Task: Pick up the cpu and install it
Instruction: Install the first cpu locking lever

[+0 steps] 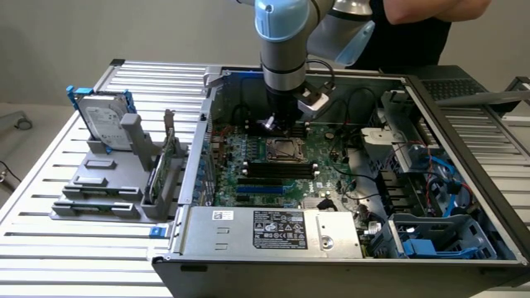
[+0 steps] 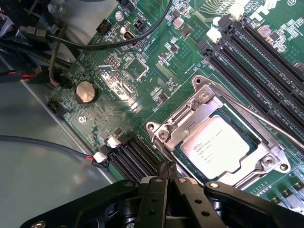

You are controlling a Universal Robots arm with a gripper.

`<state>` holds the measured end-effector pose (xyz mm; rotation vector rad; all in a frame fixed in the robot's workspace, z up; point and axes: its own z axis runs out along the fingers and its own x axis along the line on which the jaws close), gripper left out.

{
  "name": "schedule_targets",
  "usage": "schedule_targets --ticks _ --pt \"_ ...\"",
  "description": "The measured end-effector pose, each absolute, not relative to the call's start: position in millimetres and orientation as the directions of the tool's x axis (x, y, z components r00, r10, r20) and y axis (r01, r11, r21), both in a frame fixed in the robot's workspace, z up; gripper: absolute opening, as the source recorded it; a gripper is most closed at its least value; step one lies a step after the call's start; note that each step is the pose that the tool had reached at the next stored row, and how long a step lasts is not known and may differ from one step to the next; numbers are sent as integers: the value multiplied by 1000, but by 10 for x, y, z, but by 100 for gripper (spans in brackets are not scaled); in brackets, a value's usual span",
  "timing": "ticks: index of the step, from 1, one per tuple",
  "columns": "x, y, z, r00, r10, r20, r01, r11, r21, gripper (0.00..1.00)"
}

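The cpu (image 2: pixel 218 145), a flat silver square with printed text, lies inside the metal-framed socket (image 2: pixel 202 102) on the green motherboard. The socket's frame and lever wire run around and beside it. My gripper (image 2: pixel 167 167) is shut with nothing between its black fingers, their tips just off the socket's corner. In the exterior view the gripper (image 1: pixel 277 124) hangs inside the open computer case, slightly above and behind the socket (image 1: pixel 286 149).
A silver hard drive (image 1: pixel 103 115) with a blue bracket stands upright on a grey fixture (image 1: pixel 99 192) at the exterior view's left. Memory slots (image 1: pixel 282 169), the power supply (image 1: pixel 273 230) and cables (image 1: pixel 439 174) surround the socket. A person (image 1: pixel 414 18) stands behind the case.
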<state>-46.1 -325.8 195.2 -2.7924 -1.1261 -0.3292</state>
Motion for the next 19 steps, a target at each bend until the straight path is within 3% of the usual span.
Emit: schedule_targets --ticks 19 --pt "-419 -3269 1948 701 671 241 695 -718 -23 11"
